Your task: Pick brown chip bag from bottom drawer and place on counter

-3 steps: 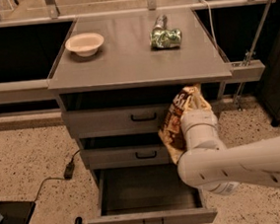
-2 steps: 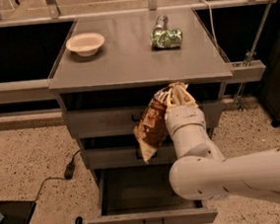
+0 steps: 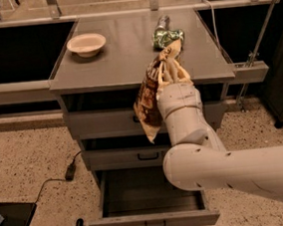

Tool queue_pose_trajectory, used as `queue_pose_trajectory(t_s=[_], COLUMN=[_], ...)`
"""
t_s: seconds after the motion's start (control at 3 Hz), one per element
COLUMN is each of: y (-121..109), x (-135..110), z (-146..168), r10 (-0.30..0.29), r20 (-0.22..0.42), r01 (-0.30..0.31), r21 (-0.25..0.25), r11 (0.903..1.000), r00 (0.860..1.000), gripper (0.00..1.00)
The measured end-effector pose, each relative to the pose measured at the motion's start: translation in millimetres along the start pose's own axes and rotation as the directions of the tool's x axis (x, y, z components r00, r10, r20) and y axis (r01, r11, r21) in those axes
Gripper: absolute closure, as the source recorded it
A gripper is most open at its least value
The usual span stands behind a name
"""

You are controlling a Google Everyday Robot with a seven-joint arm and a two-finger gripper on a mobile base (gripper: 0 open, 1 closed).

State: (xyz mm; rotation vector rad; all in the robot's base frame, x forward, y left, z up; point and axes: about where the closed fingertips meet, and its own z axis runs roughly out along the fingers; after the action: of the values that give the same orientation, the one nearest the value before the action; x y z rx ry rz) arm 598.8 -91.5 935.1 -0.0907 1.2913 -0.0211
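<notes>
1. The gripper was clenched on the top of the brown chip bag.
2. The bag hung at the counter's front edge, above the open bottom drawer.
3. Judged step: transfer. Next, lift the bag over the edge and release it on the counter.

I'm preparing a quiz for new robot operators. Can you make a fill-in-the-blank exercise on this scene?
1. The gripper, shut on the brown chip bag, is at the counter's ____ edge.
2. The bottom drawer stands ____.
3. The white bowl sits on the counter, ____ of the green can.
Missing words: front; open; left.
</notes>
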Motion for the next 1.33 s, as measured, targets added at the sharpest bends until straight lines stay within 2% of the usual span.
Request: queue_pose_trajectory(t_s=[0.33,0.67,1.0,1.33], y=[5,42,126,188], x=[13,22,-4,-76], z=[2,35,87,122], r10=[0.037,0.091,0.158,0.218], r20=[-0.037,-0.071,-0.051,0.082], r01=[-0.037,-0.098,-0.166,-0.167], r21=[-0.007,-0.091,-0.273,-0.409], r11=[0.9993,0.991,0.9477,0.897], r00=[0.999,0.993,0.986,0.972], gripper=[1.0,1.0,1.0,1.0])
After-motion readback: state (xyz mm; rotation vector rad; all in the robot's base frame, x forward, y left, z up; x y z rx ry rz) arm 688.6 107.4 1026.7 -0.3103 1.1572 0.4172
